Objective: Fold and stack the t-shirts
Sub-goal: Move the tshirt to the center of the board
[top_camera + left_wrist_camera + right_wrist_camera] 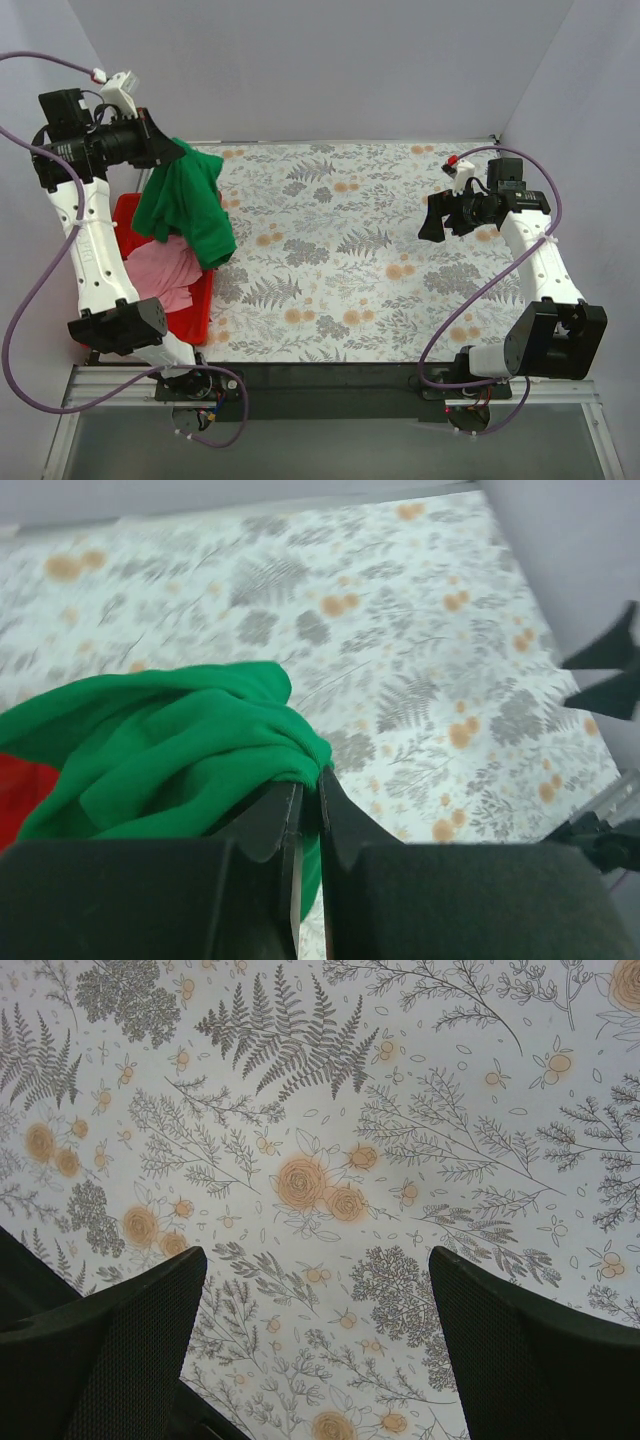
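Observation:
My left gripper (pixel 172 150) is shut on the bright green t-shirt (pixel 187 205) and holds it up in the air at the table's left edge; the shirt hangs down crumpled over the tray. In the left wrist view the green t-shirt (pixel 170 750) is pinched between the closed fingertips (pixel 310 780). The light pink t-shirt (pixel 160 272) lies bunched in the red plastic tray (pixel 200 305). My right gripper (pixel 436 215) is open and empty above the right side of the table; in the right wrist view its fingers (pixel 150 1310) are wide apart over bare cloth.
A floral-patterned tablecloth (pixel 360 250) covers the table. Grey walls close in the back and both sides. The red tray sits at the left edge beside the left arm. A black strip runs along the near edge by the arm bases.

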